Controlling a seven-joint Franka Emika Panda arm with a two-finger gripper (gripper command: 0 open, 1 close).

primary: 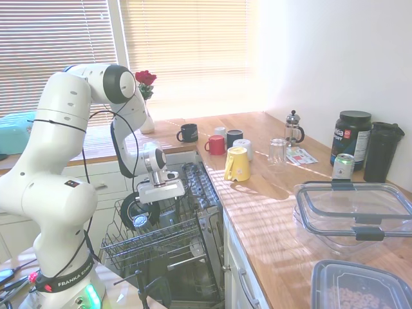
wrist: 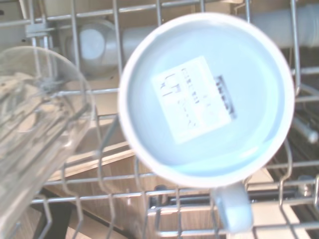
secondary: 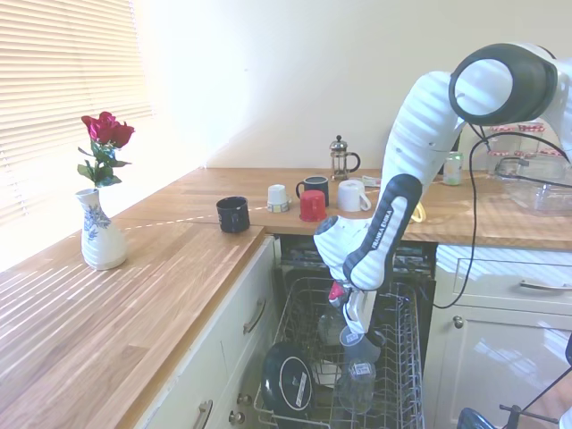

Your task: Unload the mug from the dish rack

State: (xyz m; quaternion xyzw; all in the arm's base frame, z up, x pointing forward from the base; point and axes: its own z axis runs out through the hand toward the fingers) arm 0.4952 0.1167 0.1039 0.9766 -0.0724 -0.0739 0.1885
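Observation:
The mug [wrist: 204,99] is pale grey and stands upside down on the wires of the dish rack [wrist: 75,17]. It has a white label on its base, and its handle [wrist: 233,211] sticks out to one side. It fills the wrist view. In the second exterior view the mug [secondary: 350,340] is a small grey shape right under my gripper [secondary: 353,322]. The gripper reaches down into the pulled-out dish rack [secondary: 407,357]. From the other side, my gripper [primary: 150,206] hangs over the dish rack [primary: 161,248] and the arm hides the mug.
A clear glass [wrist: 35,129] lies close beside the mug, and a black round plate [primary: 135,214] stands in the rack. The wooden counter holds a yellow mug [primary: 237,164], a red mug [primary: 216,145], a black mug [primary: 188,132], a French press [primary: 293,127] and plastic containers [primary: 353,209].

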